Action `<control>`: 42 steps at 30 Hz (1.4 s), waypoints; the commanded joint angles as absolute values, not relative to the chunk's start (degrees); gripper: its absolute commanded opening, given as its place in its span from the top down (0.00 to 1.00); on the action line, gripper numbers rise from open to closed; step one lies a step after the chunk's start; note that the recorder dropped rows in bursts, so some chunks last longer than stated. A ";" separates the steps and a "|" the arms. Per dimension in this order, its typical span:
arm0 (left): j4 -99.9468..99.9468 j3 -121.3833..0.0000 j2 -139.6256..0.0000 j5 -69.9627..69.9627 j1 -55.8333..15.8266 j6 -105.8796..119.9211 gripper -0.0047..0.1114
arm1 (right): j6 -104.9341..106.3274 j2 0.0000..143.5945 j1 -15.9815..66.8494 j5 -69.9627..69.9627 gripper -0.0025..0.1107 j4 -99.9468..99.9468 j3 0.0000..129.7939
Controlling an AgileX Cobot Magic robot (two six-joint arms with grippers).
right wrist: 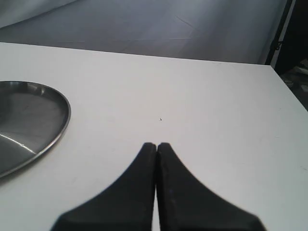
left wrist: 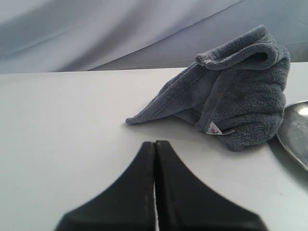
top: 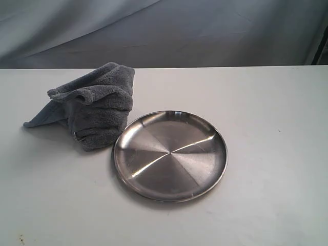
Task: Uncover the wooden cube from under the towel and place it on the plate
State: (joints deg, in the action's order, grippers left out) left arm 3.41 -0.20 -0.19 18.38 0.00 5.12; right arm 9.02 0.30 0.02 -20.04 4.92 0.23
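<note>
The dark grey-blue towel [top: 95, 105] lies bunched in a heap on the white table, just left of the round steel plate [top: 170, 155]. The wooden cube is hidden; no part of it shows. In the left wrist view the towel [left wrist: 231, 89] sits a short way beyond my left gripper [left wrist: 155, 142], whose black fingers are pressed together and hold nothing. A sliver of the plate [left wrist: 297, 130] shows beside the towel. My right gripper [right wrist: 156, 144] is shut and empty over bare table, with the plate [right wrist: 29, 122] off to one side. Neither gripper appears in the exterior view.
The white table [top: 266, 128] ends at a far edge in front of a grey fabric backdrop [top: 205, 31]. A small white label [left wrist: 213, 128] sticks out of the towel's lower fold. A dark frame [right wrist: 288, 33] stands past the table's corner.
</note>
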 commanded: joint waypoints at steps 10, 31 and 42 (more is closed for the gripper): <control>3.74 0.00 0.00 17.74 0.08 5.00 0.96 | 8.99 0.00 0.09 -20.03 0.98 5.16 0.00; -2.92 0.00 0.00 16.82 0.08 6.43 0.96 | 8.99 0.00 0.09 -20.03 0.98 5.16 0.00; 20.93 0.00 0.00 -9.34 0.00 -1.80 0.96 | 8.99 0.00 0.09 -20.03 0.98 5.16 0.00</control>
State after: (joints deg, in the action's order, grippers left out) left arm 19.82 -0.20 -0.19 -5.80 0.00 2.61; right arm 9.02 0.30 0.02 -20.04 4.92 0.23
